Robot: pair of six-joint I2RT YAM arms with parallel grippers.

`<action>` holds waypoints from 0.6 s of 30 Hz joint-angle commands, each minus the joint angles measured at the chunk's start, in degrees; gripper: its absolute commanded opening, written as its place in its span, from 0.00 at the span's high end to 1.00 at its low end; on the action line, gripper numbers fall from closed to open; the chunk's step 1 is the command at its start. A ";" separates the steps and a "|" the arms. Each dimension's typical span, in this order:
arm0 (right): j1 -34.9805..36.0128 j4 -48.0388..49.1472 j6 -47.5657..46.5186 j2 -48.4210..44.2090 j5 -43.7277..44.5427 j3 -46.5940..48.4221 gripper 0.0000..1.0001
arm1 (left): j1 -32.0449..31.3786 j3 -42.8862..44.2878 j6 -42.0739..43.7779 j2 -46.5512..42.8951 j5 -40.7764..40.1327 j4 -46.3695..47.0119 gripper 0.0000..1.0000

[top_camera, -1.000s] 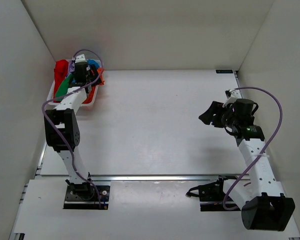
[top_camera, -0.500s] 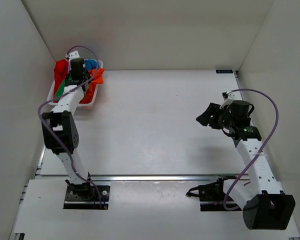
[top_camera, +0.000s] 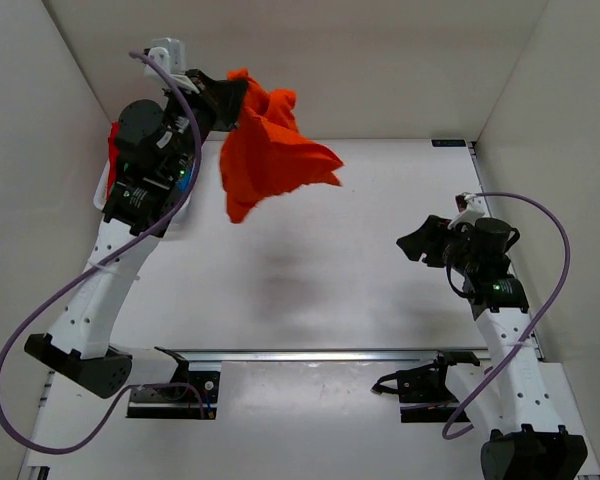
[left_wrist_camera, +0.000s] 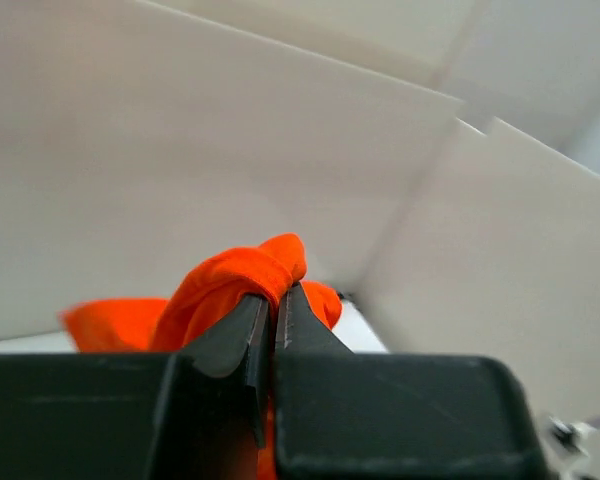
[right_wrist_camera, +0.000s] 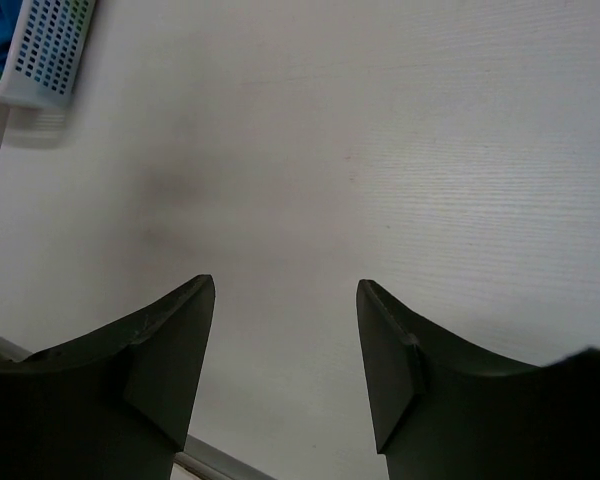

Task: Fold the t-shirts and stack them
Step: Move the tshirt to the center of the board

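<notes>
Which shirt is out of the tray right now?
The orange t-shirt: it alone hangs in the air, pinched in the left gripper; the red t-shirt is down in the tray.

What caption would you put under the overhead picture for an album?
Left gripper holds an orange t-shirt in the air above the table; the right gripper hovers open.

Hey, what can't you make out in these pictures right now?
Right wrist view: the frame edge cuts off the tray.
Top view: the left arm covers most of that tray; only a red shirt and a bit of blue peek out.
Left wrist view: the left end effector hides most of the orange shirt.
</notes>
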 commanded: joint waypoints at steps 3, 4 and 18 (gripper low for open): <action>-0.68 2.09 -1.60 -2.17 0.18 -0.63 0.44 | -1.95 -2.83 -5.95 4.61 6.94 -3.21 1.00; -0.85 2.09 -1.86 -2.61 0.44 -0.80 0.44 | -0.82 -5.81 -7.09 4.43 6.68 -3.21 1.00; 0.29 4.28 -3.45 3.18 0.10 -4.05 0.34 | 0.45 -34.66 -13.17 8.48 16.60 -1.09 0.45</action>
